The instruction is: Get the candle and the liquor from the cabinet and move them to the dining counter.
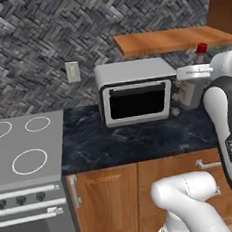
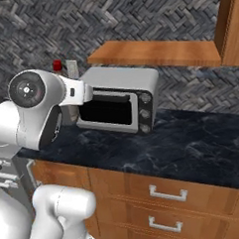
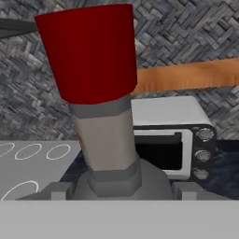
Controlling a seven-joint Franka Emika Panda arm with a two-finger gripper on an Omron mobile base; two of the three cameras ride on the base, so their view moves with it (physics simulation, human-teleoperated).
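We hold the liquor (image 3: 105,140) by its broad body in front of the microwave (image 1: 135,91); glass, slick, breakable, gripper (image 1: 188,88) clamped wide

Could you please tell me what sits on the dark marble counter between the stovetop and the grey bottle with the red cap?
A silver-grey toaster oven stands between the grey stovetop and the red-capped grey glass bottle, seen in the left base view.

A grey glass bottle with a red cap (image 1: 198,55) is in the white arm's gripper (image 1: 194,73), raised in front of the dark marble desk (image 1: 140,136), well short of the silver microwave (image 1: 134,91) near the desk's back edge and an orange-brown wooden shelf board (image 1: 173,39).
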